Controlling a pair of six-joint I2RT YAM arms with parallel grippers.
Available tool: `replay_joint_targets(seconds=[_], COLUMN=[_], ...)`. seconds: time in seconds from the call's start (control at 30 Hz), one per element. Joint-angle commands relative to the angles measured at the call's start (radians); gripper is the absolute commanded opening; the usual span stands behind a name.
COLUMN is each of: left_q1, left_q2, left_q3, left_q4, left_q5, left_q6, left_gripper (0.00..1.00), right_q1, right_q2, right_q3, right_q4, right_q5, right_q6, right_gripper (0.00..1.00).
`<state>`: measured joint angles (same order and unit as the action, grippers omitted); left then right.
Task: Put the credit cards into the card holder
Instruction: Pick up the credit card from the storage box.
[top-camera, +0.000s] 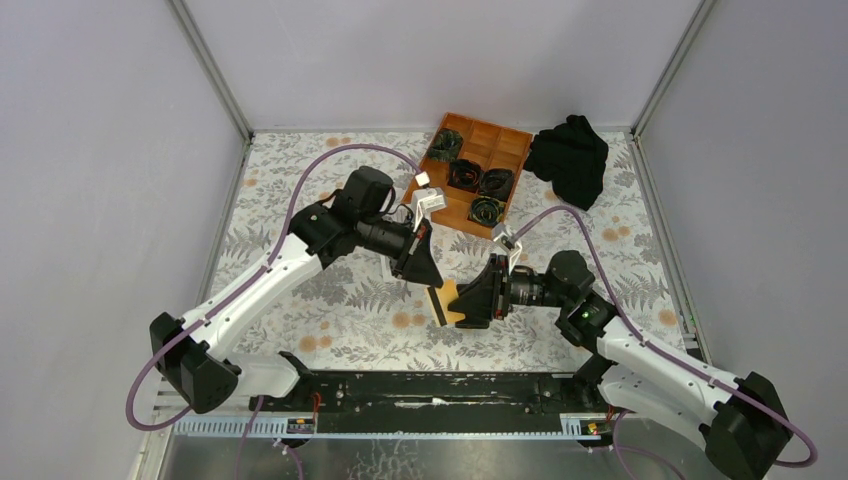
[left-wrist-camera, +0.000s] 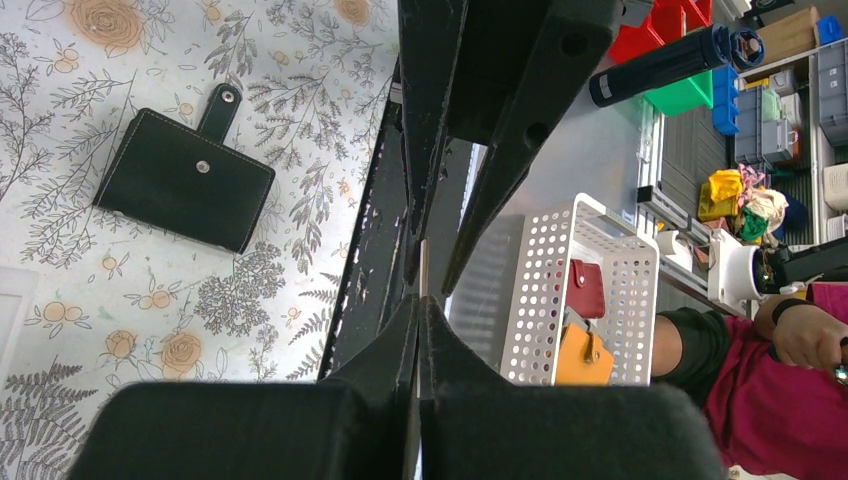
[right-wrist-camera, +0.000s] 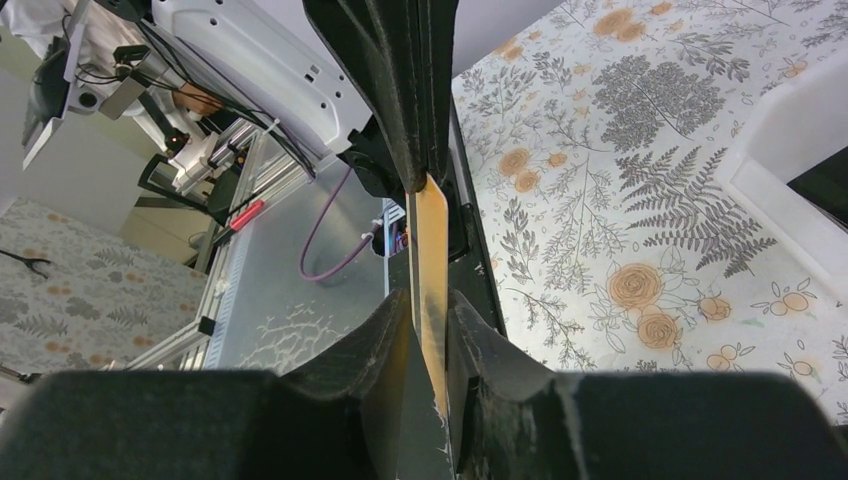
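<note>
Top external view: on the floral table, the wooden tray lies beyond both grippers. The left gripper and right gripper meet tip to tip, the left pinching one end of one orange-tan credit card, the right still closing around the other end. In the left wrist view, the folded black card holder lies on the table, off to the side of the left gripper's fingers and apart from them.

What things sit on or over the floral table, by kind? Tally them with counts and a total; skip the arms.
orange card: 1
black card holder: 1
orange wooden tray: 1
dark coiled items in tray: 4
black cloth: 1
white object at the frame edge: 1
Total: 9
</note>
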<state>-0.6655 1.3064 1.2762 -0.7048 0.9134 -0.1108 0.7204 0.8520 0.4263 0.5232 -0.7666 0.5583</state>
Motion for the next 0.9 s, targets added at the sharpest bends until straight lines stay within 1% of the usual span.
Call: replay_joint_targets(seconds=[0.0,0.13,0.23,0.33,0.37,0.4,0.43,0.47,0.5,0.53,0.63,0.77,0.83,0.87], left_q1=[0.004,0.005,0.005,0.005,0.006,0.01,0.014,0.017,0.019,0.021,0.021,0.022,0.022,0.019], left_q2=[-0.021,-0.008,0.011,0.029,0.032,0.035,0.034,0.028,0.016,0.002,-0.06,-0.175,-0.242,-0.264], left_q3=[-0.009,0.005,0.015,0.028,0.032,0.036,0.034,0.021,-0.003,-0.026,-0.102,-0.261,-0.37,-0.42], left_q4=[0.007,0.004,0.003,0.006,0.01,0.018,0.038,0.072,0.12,0.175,0.323,0.477,0.564,0.602], left_q5=[0.008,0.013,0.019,0.003,-0.022,-0.053,-0.084,-0.125,-0.167,-0.199,-0.381,-0.717,-0.837,-0.874], left_q6=[0.016,0.018,0.017,0.009,-0.003,-0.017,-0.035,-0.079,-0.118,-0.155,-0.269,-0.394,-0.457,-0.483], left_gripper=[0.0,0.0,0.0,0.0,0.05,0.19,0.36,0.48,0.54,0.57,0.63,0.65,0.65,0.65], right_q1=[0.01,0.01,0.01,0.01,0.009,0.009,0.01,0.01,0.01,0.009,0.01,0.009,0.008,0.01], right_q2=[-0.023,-0.002,0.012,0.016,0.015,0.011,0.006,0.001,-0.006,-0.014,-0.036,-0.05,-0.046,-0.044], right_q3=[0.035,0.039,0.034,0.029,0.028,0.027,0.027,0.028,0.031,0.038,0.068,0.108,0.125,0.129], right_q4=[0.005,0.014,0.033,0.048,0.05,0.048,0.042,0.032,0.011,-0.022,-0.144,-0.296,-0.379,-0.414], right_q5=[0.016,-0.004,-0.015,-0.019,-0.018,-0.011,-0.005,0.004,0.021,0.042,0.137,0.291,0.397,0.456], right_q6=[-0.034,-0.032,-0.024,-0.017,-0.016,-0.016,-0.017,-0.019,-0.024,-0.035,-0.073,-0.09,-0.088,-0.082], right_gripper=[0.25,0.16,0.01,0.0,0.0,0.0,0.0,0.0,0.0,0.0,0.0,0.0,0.0,0.0])
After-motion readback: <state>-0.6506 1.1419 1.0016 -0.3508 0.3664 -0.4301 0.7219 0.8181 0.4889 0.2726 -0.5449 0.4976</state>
